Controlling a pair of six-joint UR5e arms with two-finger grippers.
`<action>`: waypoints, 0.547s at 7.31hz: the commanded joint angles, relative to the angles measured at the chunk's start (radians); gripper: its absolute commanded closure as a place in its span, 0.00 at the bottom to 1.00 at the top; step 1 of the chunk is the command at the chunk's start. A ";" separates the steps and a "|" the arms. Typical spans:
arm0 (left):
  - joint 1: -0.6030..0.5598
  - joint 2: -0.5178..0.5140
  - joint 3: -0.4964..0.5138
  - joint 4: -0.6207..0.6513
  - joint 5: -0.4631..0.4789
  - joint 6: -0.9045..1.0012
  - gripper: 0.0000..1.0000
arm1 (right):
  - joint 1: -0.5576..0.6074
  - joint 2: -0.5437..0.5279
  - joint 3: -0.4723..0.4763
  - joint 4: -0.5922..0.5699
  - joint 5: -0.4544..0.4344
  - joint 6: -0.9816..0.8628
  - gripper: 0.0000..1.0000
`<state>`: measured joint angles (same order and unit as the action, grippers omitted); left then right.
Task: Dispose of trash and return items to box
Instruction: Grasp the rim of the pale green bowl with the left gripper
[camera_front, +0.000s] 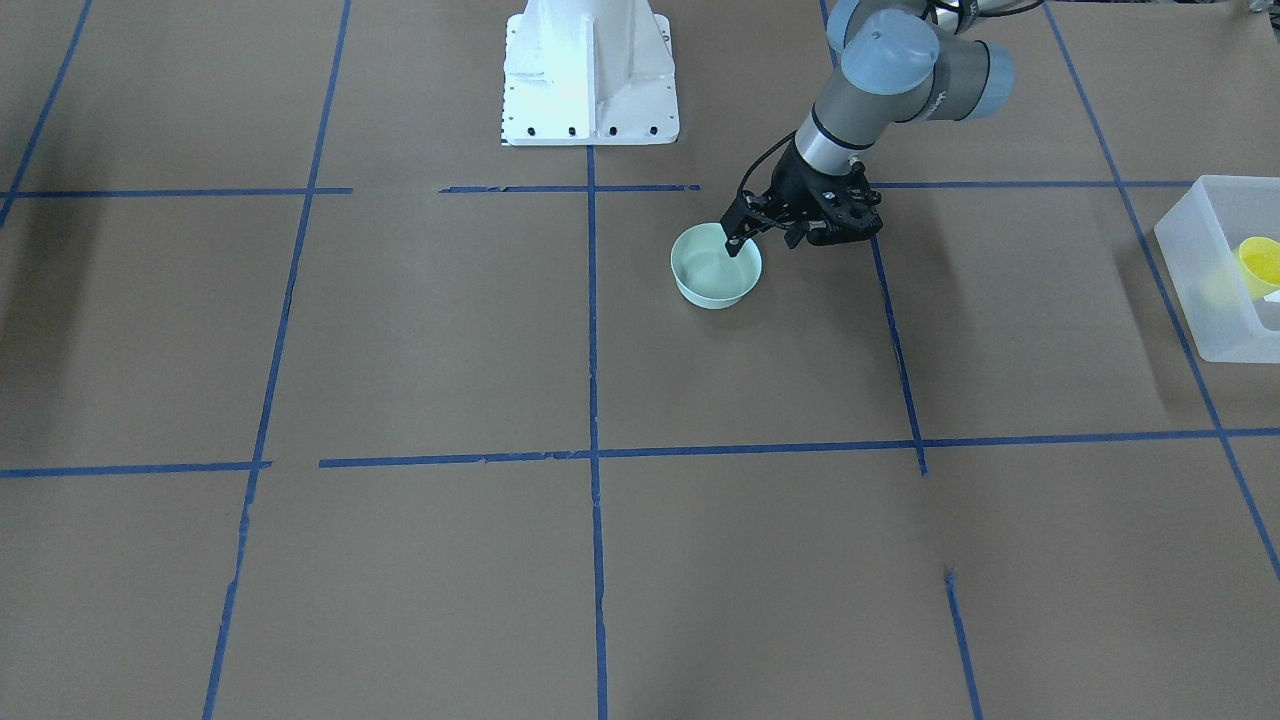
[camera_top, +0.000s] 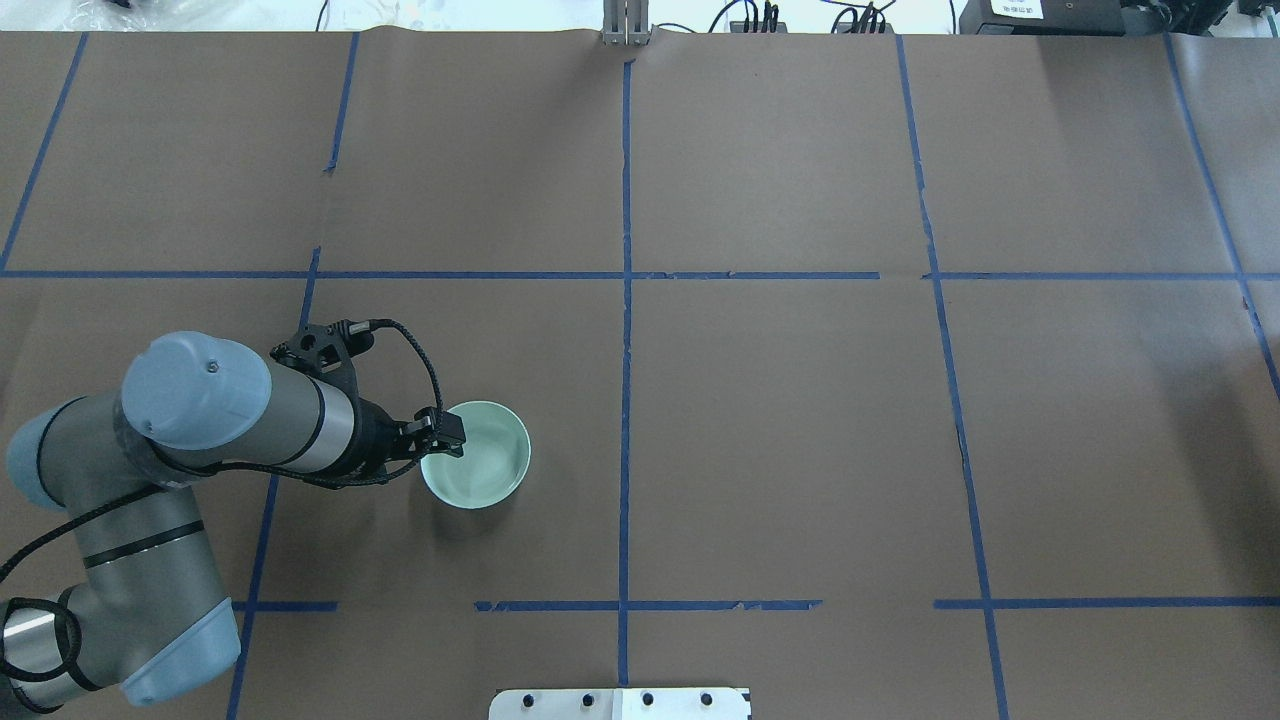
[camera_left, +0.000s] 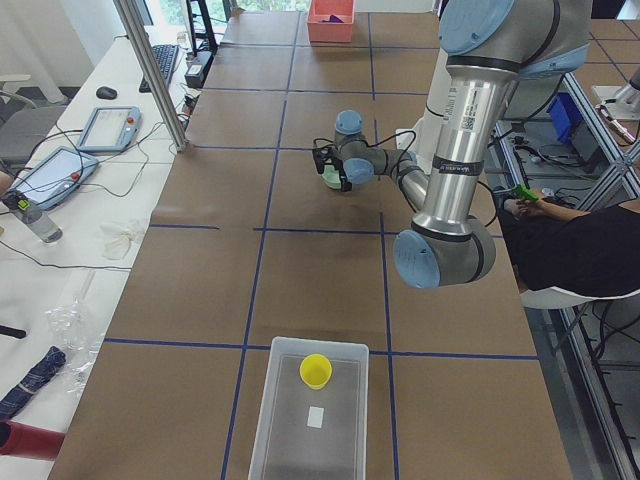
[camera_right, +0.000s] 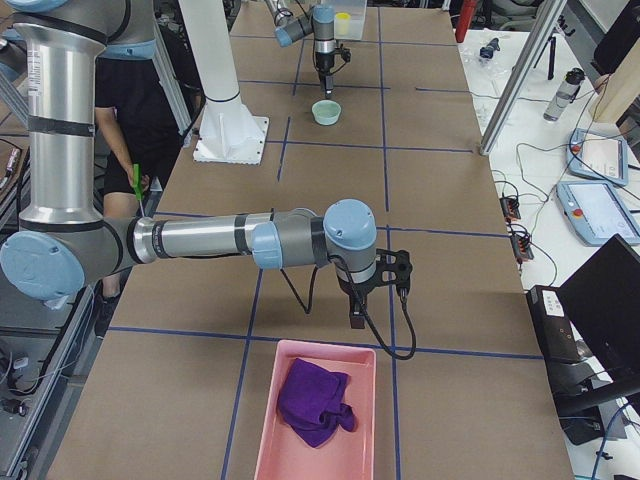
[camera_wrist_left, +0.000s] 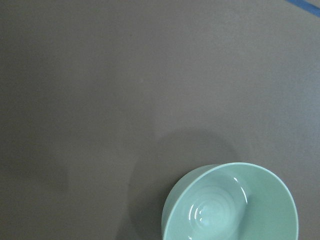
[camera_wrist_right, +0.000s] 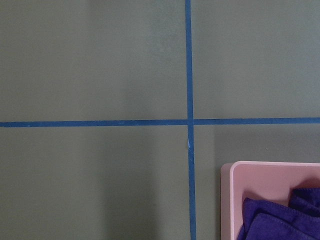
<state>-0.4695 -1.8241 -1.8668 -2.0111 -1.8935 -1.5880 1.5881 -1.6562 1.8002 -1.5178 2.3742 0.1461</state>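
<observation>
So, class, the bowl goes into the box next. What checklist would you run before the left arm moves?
1. Left end effector astride the bowl rim, one finger inside, one outside: ok.
2. Jaws closed on the rim: not ok, they stand apart.
3. Bowl upright on the table: ok.
4. Room in the box: ok, only the yellow cup at one end.
5. Right end effector out of the way: ok, at the far end by the pink tray.
6. Right end effector open or shut: cannot tell.
</observation>
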 joint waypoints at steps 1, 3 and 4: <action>0.020 -0.012 0.017 0.003 0.022 -0.004 0.51 | -0.008 0.001 0.001 0.002 0.003 -0.008 0.00; 0.020 -0.014 0.034 0.008 0.022 -0.003 0.85 | -0.010 0.001 -0.001 0.001 0.005 -0.010 0.00; 0.020 -0.015 0.044 0.008 0.022 -0.003 0.93 | -0.010 0.001 -0.002 0.001 0.023 -0.008 0.00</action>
<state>-0.4501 -1.8371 -1.8365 -2.0041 -1.8718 -1.5912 1.5792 -1.6552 1.7990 -1.5166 2.3825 0.1368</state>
